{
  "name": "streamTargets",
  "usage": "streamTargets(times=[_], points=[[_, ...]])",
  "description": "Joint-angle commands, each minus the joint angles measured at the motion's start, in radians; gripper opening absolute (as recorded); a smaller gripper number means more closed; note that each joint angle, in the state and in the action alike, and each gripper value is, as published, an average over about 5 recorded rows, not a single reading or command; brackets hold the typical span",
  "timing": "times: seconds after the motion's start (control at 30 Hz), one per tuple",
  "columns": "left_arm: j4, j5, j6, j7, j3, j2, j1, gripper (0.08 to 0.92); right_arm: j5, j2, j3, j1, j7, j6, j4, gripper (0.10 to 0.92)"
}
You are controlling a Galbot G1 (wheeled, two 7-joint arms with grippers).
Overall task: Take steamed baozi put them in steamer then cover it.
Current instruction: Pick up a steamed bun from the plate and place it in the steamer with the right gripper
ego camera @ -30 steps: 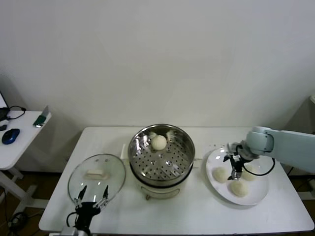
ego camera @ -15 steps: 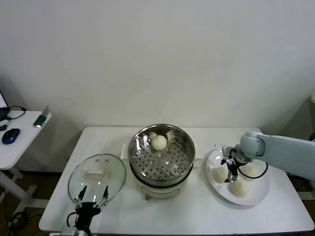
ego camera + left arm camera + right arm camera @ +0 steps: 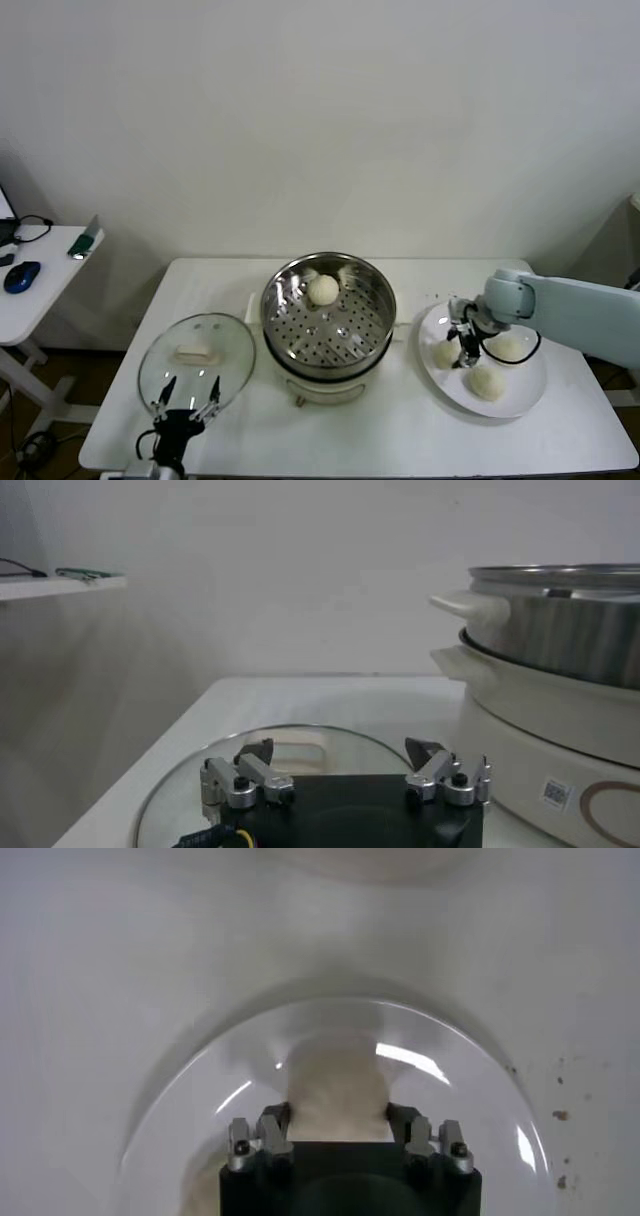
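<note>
Right gripper (image 3: 463,348) sits low over the white plate (image 3: 520,394) at right of frame, jaws closed on a baozi (image 3: 335,1093) between the fingertips. One bun (image 3: 322,289) lies in the steamer (image 3: 327,313) at center. Left gripper (image 3: 184,398) waits, jaws released, at lower left by the cover (image 3: 197,355).

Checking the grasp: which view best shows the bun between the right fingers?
Right wrist view: the bun sits between the right gripper fingers. Head view shows it partly hidden; left wrist view misses it.
</note>
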Motion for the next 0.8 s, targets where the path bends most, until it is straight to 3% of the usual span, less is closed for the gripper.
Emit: streamTargets(times=[0.03,0.47,0.8], points=[[-0.001,0.001,0.000,0.000,0.000,0.000,0.000,0.823,0.051,-0.006,-0.071,0.138,-0.018,0.017,0.018,0.646],[-0.002,0.009,-0.002,0.000,0.005,0.001,-0.002,0.823,0.334,0.091,-0.393,0.798,-0.130,0.072,0.173,0.645],[-0.026,0.003,0.004,0.003,0.002,0.012,0.001,0.823,0.537,0.305,-0.259,0.821,-0.077,-0.012,0.240,0.645]])
